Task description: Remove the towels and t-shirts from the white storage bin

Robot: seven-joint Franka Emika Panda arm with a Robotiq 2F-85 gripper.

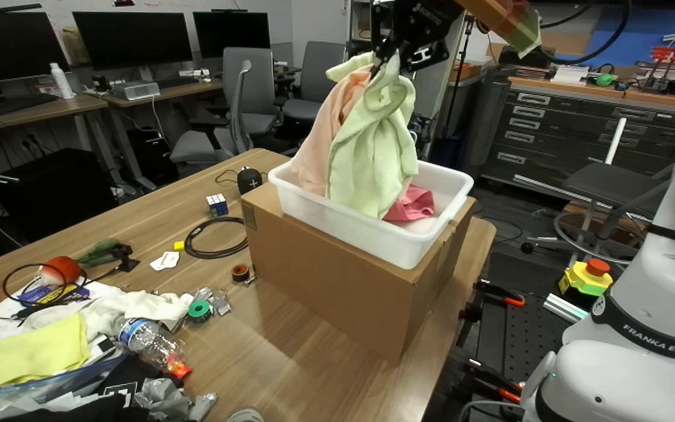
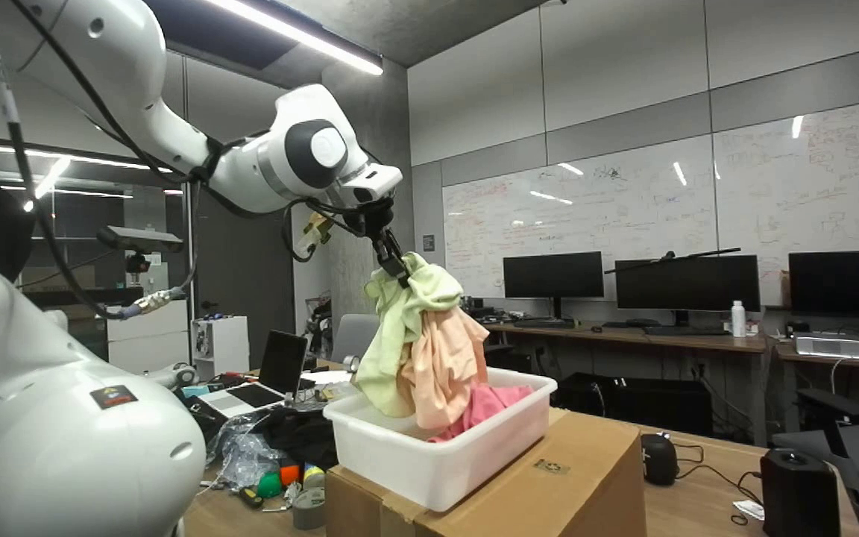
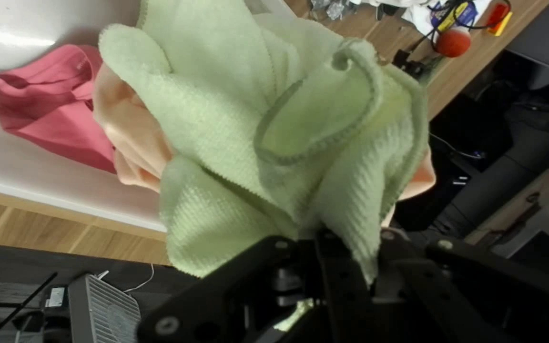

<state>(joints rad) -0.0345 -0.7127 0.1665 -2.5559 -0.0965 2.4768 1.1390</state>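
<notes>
My gripper (image 1: 385, 61) is shut on a pale green towel (image 1: 372, 149) and holds it bunched above the white storage bin (image 1: 367, 235). A peach cloth (image 1: 320, 140) hangs together with the towel; whether the fingers also pinch it I cannot tell. The lower ends of both hang inside the bin. A pink cloth (image 1: 412, 205) lies in the bin. In the other views the gripper (image 2: 400, 274) (image 3: 336, 243), green towel (image 2: 388, 350) (image 3: 217, 95), peach cloth (image 2: 444, 358) (image 3: 136, 133), pink cloth (image 2: 489, 406) (image 3: 55, 105) and bin (image 2: 385, 455) (image 3: 65, 174) also show. The fingertips are partly hidden by towel.
The bin stands on a cardboard box (image 1: 337, 299) on a wooden table (image 1: 290, 375). A cable coil (image 1: 197, 253), a Rubik's cube (image 1: 217, 205) and a black speaker (image 1: 249, 179) are beside the box. Clutter with a plastic bottle (image 1: 153, 341) and yellow cloth (image 1: 33, 351) covers a table corner.
</notes>
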